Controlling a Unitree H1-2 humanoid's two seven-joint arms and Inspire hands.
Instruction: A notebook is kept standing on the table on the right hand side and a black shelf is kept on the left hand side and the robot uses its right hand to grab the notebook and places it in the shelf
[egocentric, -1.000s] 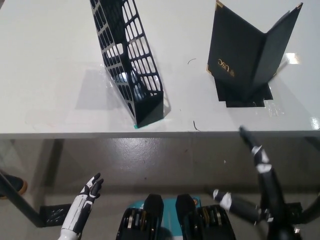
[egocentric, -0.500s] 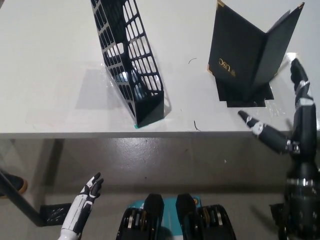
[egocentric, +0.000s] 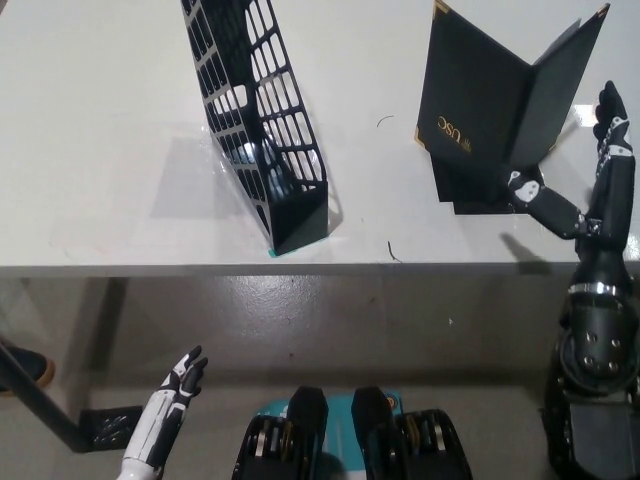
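A black notebook (egocentric: 490, 95) with gold corners and gold lettering stands open like a tent on the right part of the white table (egocentric: 100, 130). A black mesh shelf (egocentric: 262, 120) stands upright to its left, near the table's front edge. My black right hand (egocentric: 590, 190) is raised over the table's front right, just right of the notebook. Its fingers are spread, one near the notebook's lower right edge and others up beside the right cover. It holds nothing. My white left hand (egocentric: 165, 410) rests low at the lower left, below the table, fingers apart.
The table's front edge (egocentric: 300, 268) runs across the middle of the view, with grey floor below. A dark table leg (egocentric: 40, 405) slants at the lower left. A small black scrap (egocentric: 392, 252) lies near the front edge.
My right arm has risen from below the table edge and moved forward. The hand now sits beside the notebook's right side. Notebook, shelf and left hand have not moved.
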